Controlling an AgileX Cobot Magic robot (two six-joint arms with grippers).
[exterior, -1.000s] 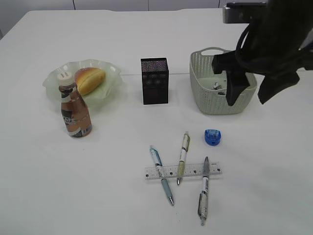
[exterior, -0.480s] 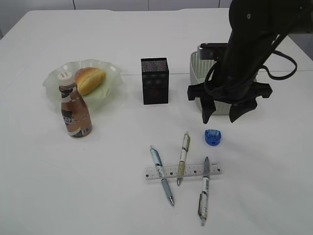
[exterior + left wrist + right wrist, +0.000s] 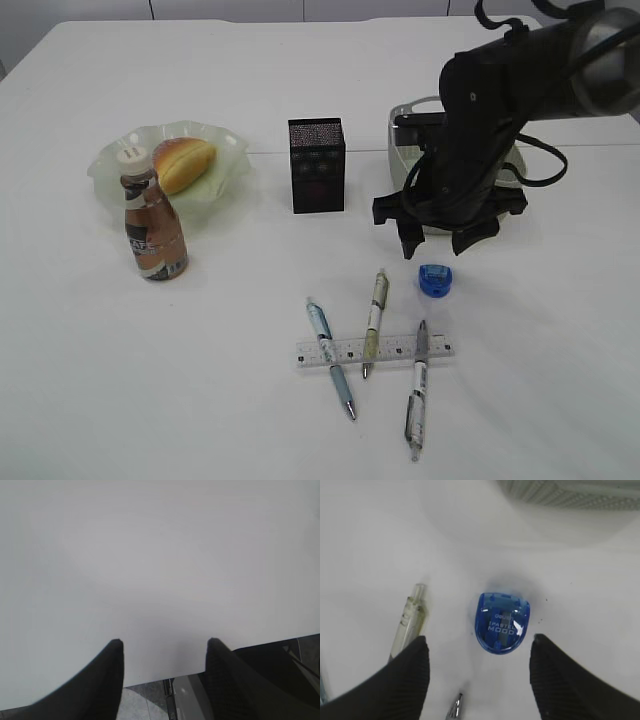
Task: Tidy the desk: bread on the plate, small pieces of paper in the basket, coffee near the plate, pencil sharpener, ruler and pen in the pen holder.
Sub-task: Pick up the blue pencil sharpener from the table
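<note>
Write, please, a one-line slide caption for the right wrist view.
Open right gripper poised above the blue pencil sharpener on the white desk, a pen beside it.

Most of the basket (image 3: 512,168) is hidden behind the right arm in the exterior view, and its contents cannot be seen. In the right wrist view only a strip of the basket (image 3: 570,492) is shown, cut off by the top edge. The coffee (image 3: 152,232) label lettering is too small to be read.
</note>
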